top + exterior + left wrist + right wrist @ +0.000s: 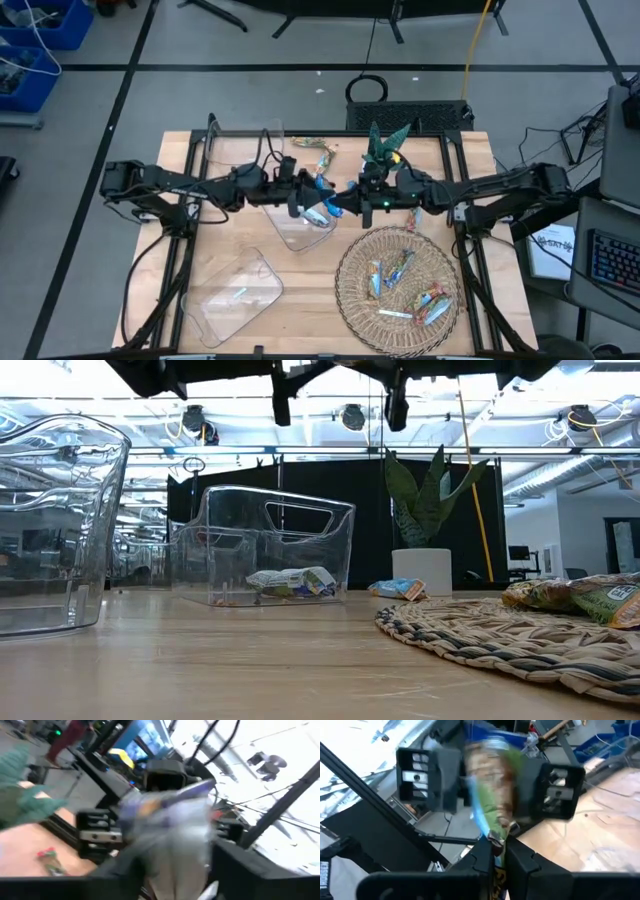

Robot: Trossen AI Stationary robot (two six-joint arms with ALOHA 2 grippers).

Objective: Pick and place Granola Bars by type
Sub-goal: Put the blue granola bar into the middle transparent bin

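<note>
Overhead camera looks straight down; low camera looks level; both share the woven basket (350, 290).

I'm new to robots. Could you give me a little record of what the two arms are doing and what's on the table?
Right pincer: shut on a granola bar, above the table's middle
Left pincer: at that bar's other end, facing the right one
Woven tray: holds several more bars
Clear bin: one wrapped bar inside
Potted plant: by the table's far edge

Granola bars (405, 285) in basket (350, 290), right of clear bins (235, 295).
</note>
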